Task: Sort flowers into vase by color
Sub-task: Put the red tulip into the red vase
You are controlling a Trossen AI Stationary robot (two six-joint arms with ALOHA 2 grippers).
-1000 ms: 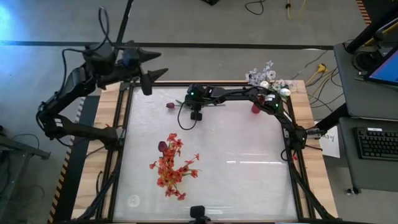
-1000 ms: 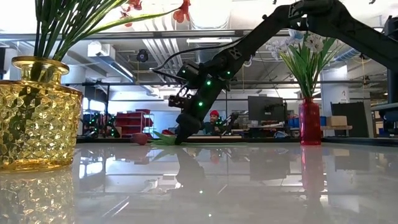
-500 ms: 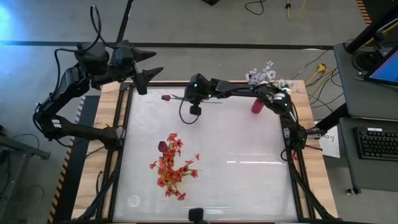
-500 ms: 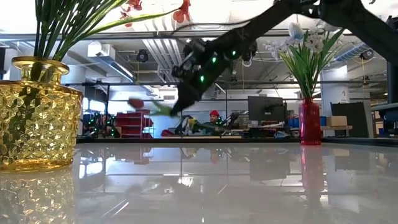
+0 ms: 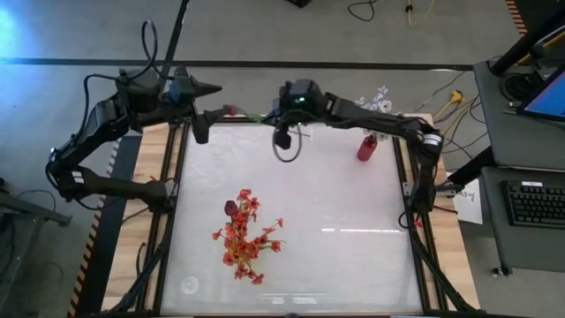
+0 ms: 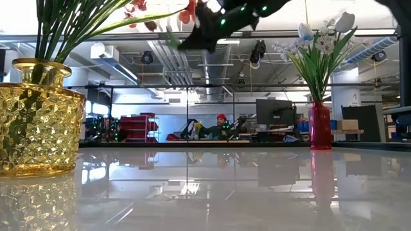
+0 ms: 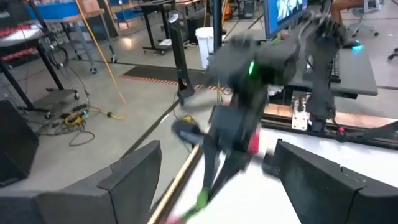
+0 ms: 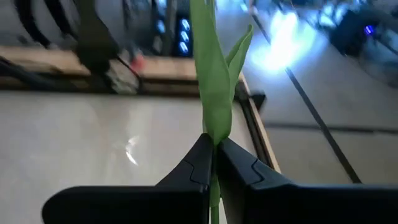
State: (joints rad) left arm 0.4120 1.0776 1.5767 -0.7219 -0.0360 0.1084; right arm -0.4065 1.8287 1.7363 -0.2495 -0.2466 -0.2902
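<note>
At twelve o'clock over the desk (image 5: pixel 353 256), your right hand (image 8: pixel 214 149), clenched on a maroon tulip's green stem (image 8: pixel 212 93), has lifted it toward the released left hand (image 5: pixel 199 119), suggesting a handover before vasing.

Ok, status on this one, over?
Right gripper shut on tulip stem, lifted near the table's far edge. Left gripper open, close by. Nothing in the way.

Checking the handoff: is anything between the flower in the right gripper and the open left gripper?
Nothing visible. The right gripper is shut on the maroon flower, whose bud points at the open left gripper just beside it, above the table's far edge.
</note>
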